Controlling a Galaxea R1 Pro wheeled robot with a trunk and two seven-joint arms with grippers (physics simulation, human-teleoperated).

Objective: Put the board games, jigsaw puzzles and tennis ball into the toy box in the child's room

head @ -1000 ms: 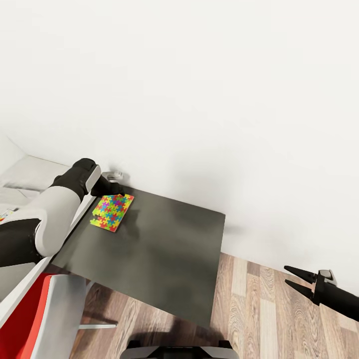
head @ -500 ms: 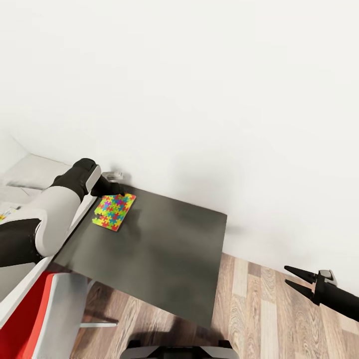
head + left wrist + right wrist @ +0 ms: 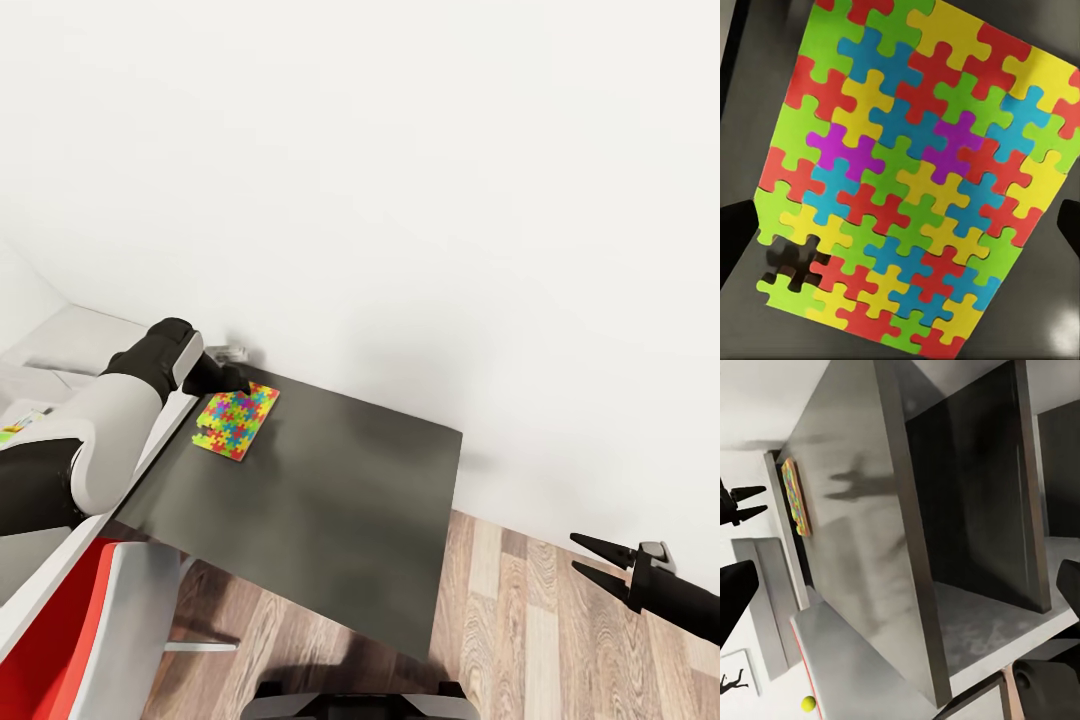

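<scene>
One jigsaw puzzle point(image 3: 237, 422), a flat mat of bright interlocking pieces, lies near the back left corner of the table's dark grey side unit point(image 3: 330, 520). In the left wrist view the jigsaw puzzle point(image 3: 922, 172) spans the picture, and my left gripper point(image 3: 900, 232) hangs open just above it, one dark fingertip at each side. The right wrist view shows those two fingers apart beside the puzzle point(image 3: 795, 495), and the tennis ball point(image 3: 809, 703) on the light desk top. My right gripper point(image 3: 598, 560) is open over the floor, holding nothing. The bed is out of view.
A white wall runs close behind the side unit. A red and white chair point(image 3: 90, 620) stands at the front left. A light grey tray-like shape point(image 3: 765, 600), possibly the toy box, rests on the desk top point(image 3: 95, 335). Wood floor point(image 3: 560, 640) lies to the right.
The whole head view has shifted slightly to the right, so the camera moved. Both arms hold the same pose and the puzzle has not moved on the unit.
</scene>
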